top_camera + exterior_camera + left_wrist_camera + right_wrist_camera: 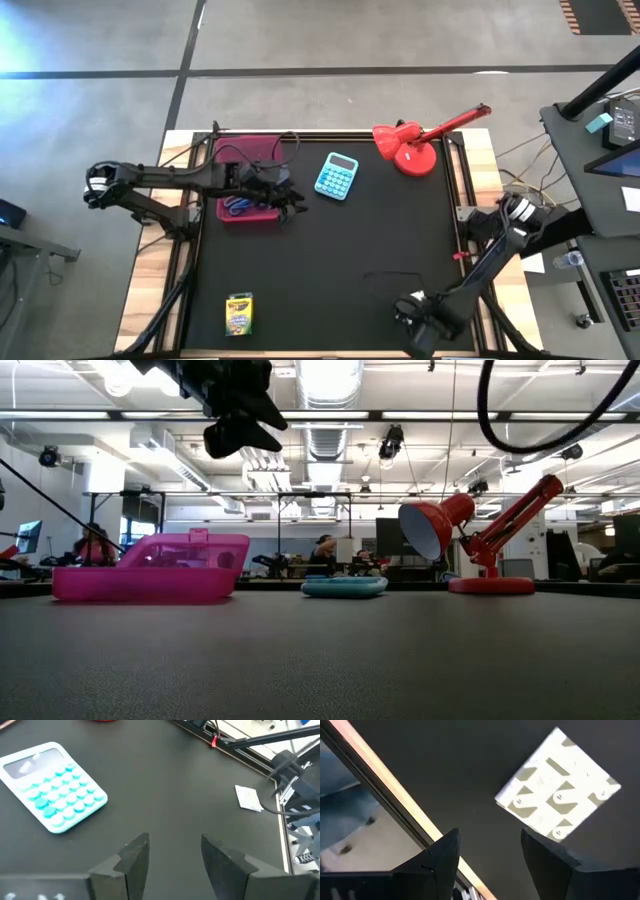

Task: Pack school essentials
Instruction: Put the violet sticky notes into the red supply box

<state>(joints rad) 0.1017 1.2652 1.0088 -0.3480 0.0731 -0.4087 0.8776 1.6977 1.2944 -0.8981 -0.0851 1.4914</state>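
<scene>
A pink case stands open at the far left of the black mat, with blue-handled scissors lying in it. My left gripper hovers open just right of the case, raised above the mat, with nothing between its fingers. A yellow-green crayon box lies flat near the front left. My right gripper is open near the front right edge, pointing down. A white patterned square lies flat on the mat just beyond its fingertips, and it also shows in the left wrist view.
A turquoise calculator lies right of the case. A red desk lamp stands at the far right. A thin dark cable crosses the mat near my right gripper. The table's wooden edge strip runs close beside my right gripper.
</scene>
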